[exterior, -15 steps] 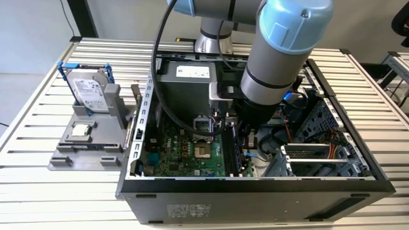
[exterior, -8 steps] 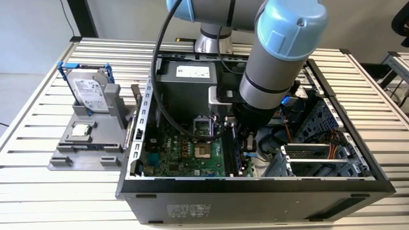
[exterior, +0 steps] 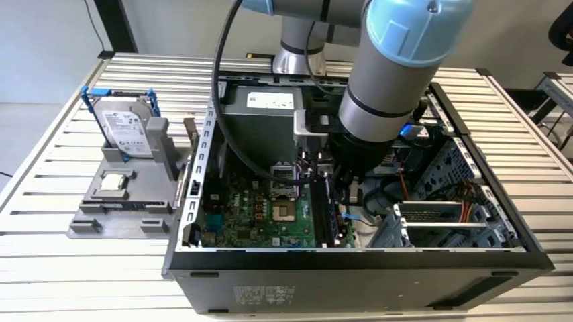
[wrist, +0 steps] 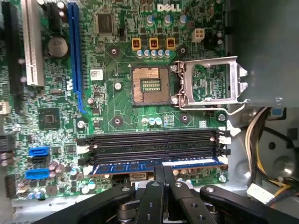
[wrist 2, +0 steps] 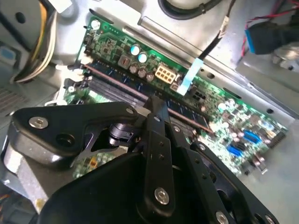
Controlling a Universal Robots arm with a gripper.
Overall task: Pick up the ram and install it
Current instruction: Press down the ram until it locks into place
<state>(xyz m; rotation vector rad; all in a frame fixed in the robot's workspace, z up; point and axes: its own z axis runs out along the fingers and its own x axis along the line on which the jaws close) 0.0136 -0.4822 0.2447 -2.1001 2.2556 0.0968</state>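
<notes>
The ram (wrist: 121, 166) is a thin blue strip with dark chips, lying along the slot nearest the board's edge, beside the black slots (wrist: 149, 140) with nothing in them. My gripper (wrist: 166, 173) stands over its middle with the fingers closed together, tips resting on the strip's top edge. In the second wrist view the ram (wrist 2: 112, 77) runs under the gripper (wrist 2: 156, 106). In the exterior view the gripper (exterior: 345, 196) reaches deep into the computer case (exterior: 358, 258), over the slots at the motherboard's right side.
The CPU socket (wrist: 150, 86) lies uncovered with its metal bracket (wrist: 210, 81) swung aside. A power supply (exterior: 259, 111), cables (wrist: 261, 135) and a drive cage (exterior: 447, 221) crowd the case. Outside, a grey stand (exterior: 117, 225) holds a hard drive (exterior: 125, 127) and a square chip (exterior: 112, 182).
</notes>
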